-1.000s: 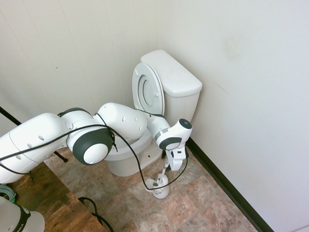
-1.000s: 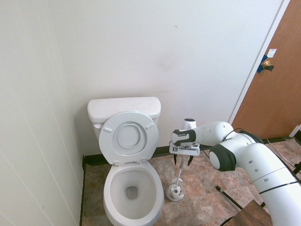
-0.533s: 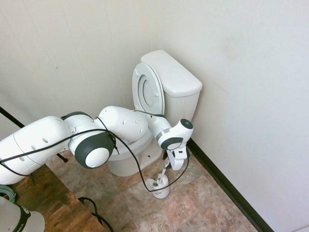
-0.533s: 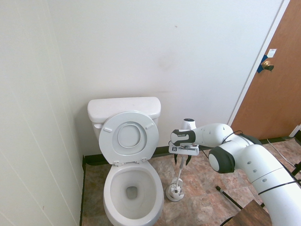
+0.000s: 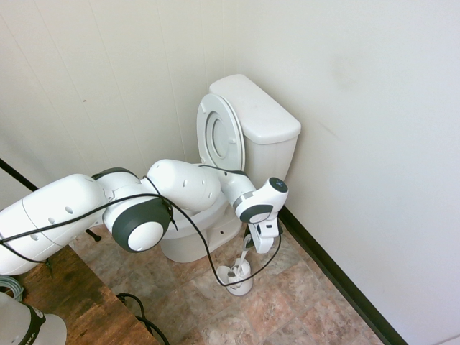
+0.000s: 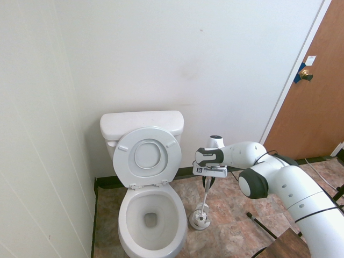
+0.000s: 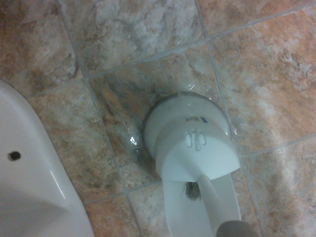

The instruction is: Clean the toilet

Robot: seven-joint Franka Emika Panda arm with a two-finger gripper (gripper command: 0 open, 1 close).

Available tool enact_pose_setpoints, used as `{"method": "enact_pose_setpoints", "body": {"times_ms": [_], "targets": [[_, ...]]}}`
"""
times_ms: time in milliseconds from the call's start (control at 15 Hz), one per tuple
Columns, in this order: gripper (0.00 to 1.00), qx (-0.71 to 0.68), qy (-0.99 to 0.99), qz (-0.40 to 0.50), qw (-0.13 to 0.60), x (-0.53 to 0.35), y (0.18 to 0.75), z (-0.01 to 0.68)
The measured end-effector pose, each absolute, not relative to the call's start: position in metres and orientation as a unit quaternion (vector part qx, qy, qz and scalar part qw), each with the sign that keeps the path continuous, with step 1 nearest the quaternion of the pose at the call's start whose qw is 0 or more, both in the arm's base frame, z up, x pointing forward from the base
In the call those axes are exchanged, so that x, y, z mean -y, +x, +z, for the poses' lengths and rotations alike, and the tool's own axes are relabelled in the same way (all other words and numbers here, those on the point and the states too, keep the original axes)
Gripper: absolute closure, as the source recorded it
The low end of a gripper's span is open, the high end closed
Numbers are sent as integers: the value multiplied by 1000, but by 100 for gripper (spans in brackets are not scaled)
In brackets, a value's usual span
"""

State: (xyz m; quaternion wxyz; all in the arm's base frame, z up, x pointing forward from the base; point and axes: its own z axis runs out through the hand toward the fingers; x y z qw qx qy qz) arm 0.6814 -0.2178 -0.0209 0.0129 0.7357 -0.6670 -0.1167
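Closest to my wrist camera, a small white brush holder (image 7: 190, 136) sits on the mottled brown floor tiles (image 7: 256, 64), with dark bristles showing in its opening and a pale handle (image 7: 215, 207) rising out toward the lens. Small raised marks and a tiny label sit on the holder's dome, but I cannot read them. A curved white edge of the toilet's base shows in the corner of that view, just beside the holder but apart from it.

From the second exterior camera I see my arm reaching in low, its wrist bent so the gripper (image 6: 207, 183) points steeply down at the floor, directly above the holder (image 6: 201, 219). The fingers look drawn in around the thin upright brush handle (image 6: 205, 198); whether they truly clamp it I cannot tell. A small black-and-white tag on the hand is too small to read.

Left of the arm stands the toilet (image 6: 148, 212), against the white back wall (image 6: 215, 64), with its long axis running from the tank out toward this camera. Seat and lid are both raised, leaning back on the boxy tank (image 6: 141, 122), and the oval bowl is open with water at the bottom. Farther off, a wooden door (image 6: 314, 102) carries a brass knob and blue tape.
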Motion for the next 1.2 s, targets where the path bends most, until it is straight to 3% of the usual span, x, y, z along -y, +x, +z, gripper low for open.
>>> {"method": "enact_pose_setpoints", "body": {"times_ms": [800, 1200], "targets": [[100, 632, 766, -114, 4, 195, 667, -15], [100, 618, 781, -89, -4, 193, 652, 56]]}}
